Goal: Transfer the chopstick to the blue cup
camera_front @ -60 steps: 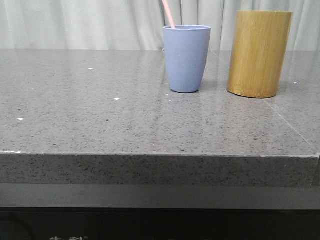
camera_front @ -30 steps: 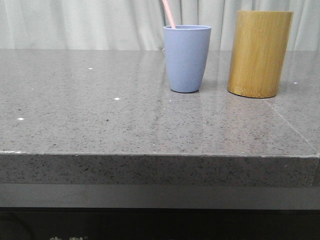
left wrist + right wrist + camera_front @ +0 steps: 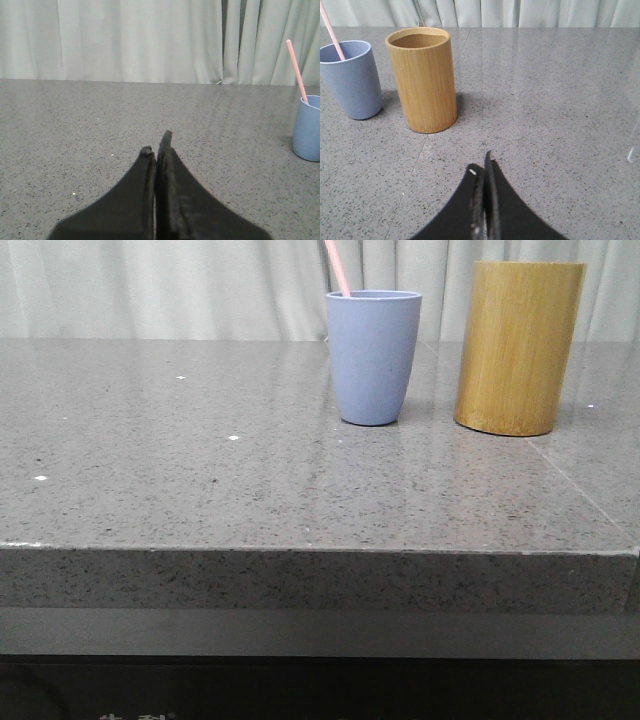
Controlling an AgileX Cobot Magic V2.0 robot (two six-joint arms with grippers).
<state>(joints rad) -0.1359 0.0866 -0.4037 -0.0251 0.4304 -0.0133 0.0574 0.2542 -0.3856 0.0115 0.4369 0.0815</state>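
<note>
Both pincers are closed on nothing: the left pincer (image 3: pixel 156 145) and right pincer (image 3: pixel 482 167) sit low over the worktop (image 3: pixel 200 480), well apart from the blue cup (image 3: pixel 373 355). The chopstick (image 3: pixel 337 267) already leans inside that cup, so the transfer looks finished; nothing seems left but retreating. Its lower end is hidden by the cup wall, its top cut off.

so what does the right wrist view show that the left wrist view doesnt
The right wrist view alone shows the bamboo cylinder, open-topped and upright on the grey table, plus the right pincer, shut with nothing in it. The left wrist view alone shows the left pincer, also shut with nothing in it. Both views share the blue cup with the chopstick standing in it, leaning against the rim, and the pale curtain behind the table.
</note>
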